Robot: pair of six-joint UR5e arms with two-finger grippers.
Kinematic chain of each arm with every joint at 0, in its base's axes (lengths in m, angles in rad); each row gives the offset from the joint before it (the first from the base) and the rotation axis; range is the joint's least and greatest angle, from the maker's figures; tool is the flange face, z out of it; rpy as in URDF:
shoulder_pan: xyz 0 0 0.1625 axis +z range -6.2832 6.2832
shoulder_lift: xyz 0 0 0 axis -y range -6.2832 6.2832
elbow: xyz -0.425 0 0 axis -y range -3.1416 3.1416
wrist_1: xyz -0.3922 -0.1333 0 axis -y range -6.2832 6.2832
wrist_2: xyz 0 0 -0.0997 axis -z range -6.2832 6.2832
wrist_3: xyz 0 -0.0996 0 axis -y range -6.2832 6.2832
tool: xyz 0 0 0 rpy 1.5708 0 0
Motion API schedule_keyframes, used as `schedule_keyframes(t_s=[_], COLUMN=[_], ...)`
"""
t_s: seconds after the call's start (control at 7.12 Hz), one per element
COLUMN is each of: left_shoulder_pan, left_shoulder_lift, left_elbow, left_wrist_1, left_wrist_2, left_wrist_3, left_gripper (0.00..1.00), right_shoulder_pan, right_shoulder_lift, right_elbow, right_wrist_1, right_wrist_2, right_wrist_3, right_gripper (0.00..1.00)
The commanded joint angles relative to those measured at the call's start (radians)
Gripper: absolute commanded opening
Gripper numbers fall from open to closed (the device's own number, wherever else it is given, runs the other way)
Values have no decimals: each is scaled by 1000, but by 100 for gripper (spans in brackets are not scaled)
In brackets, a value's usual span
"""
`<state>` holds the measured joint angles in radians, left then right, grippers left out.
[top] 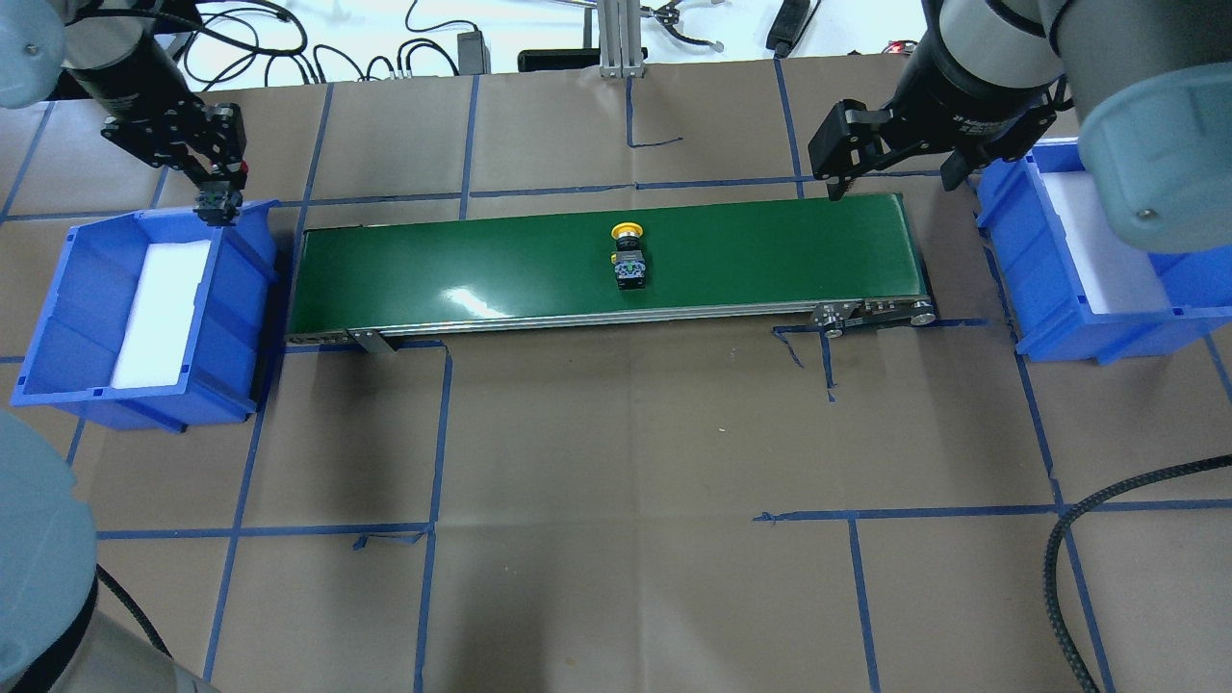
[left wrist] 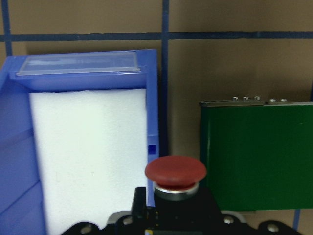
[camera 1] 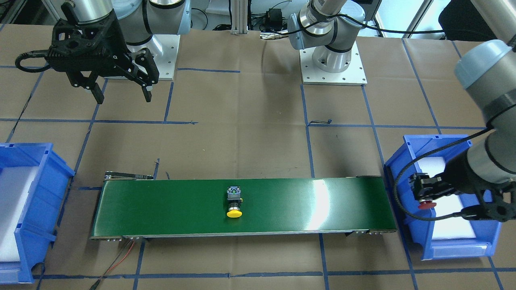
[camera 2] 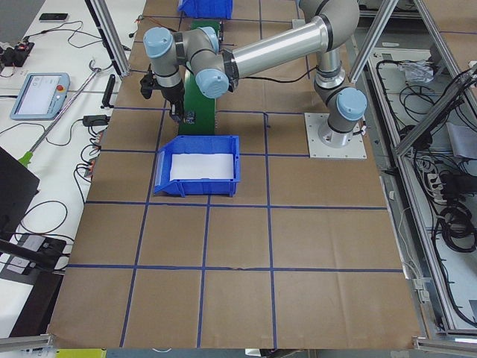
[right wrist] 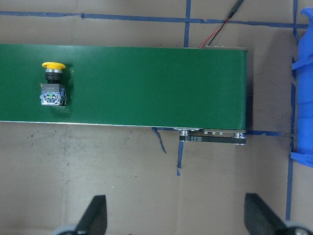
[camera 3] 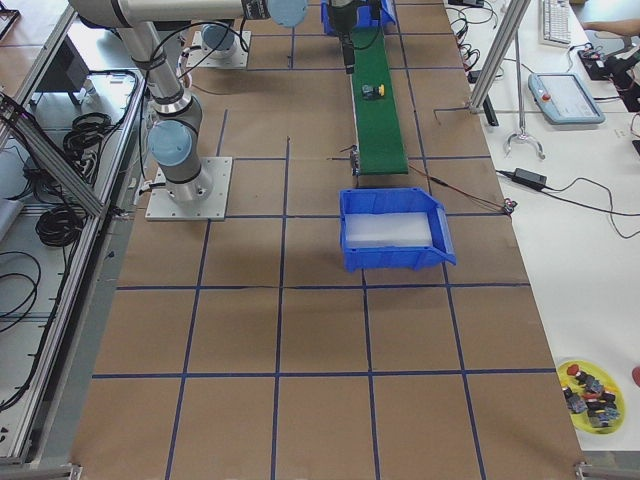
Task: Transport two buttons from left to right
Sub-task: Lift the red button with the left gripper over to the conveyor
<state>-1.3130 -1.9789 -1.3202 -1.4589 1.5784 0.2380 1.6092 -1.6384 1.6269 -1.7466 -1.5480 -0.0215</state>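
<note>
Brown-paper tabletop (top: 616, 433) gridded with blue tape, carrying a long green conveyor belt (top: 462, 269) laid left to right. At either end, a blue plastic bin lined with white foam: left bin (top: 236, 327), right bin (top: 1107, 332). Above the tabletop just off the belt's near edge, near its right end: right pincer (camera 1: 123, 98), fingers wide apart. Over the left bin's far right corner: left pincer (camera 1: 421, 191), clamped on the red mushroom-capped push-button switch (left wrist: 175, 172). Lying sideways near mid-belt, cap toward the far edge: yellow mushroom-capped push-button switch (top: 629, 255).
</note>
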Motion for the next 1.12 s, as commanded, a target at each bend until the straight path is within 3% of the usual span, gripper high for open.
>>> schedule_keyframes(t_s=[0.0, 0.56, 0.98], left_shoulder_pan=[-68, -72, -75], left_shoulder_lift=[-1, -8, -9], left_elbow=[-26, -197, -263], left_wrist_1=[5, 259, 302], left_wrist_2=[-1, 0, -3], left_wrist_3=[-77, -69, -66], left_gripper=[0, 0, 0], right_shoulder_pan=[0, 0, 0], right_shoulder_lift=[0, 0, 0], right_elbow=[1, -2, -10], right_wrist_1=[1, -2, -2], right_wrist_2=[-7, 2, 3], right_wrist_3=[0, 2, 5], right_gripper=[100, 100, 100])
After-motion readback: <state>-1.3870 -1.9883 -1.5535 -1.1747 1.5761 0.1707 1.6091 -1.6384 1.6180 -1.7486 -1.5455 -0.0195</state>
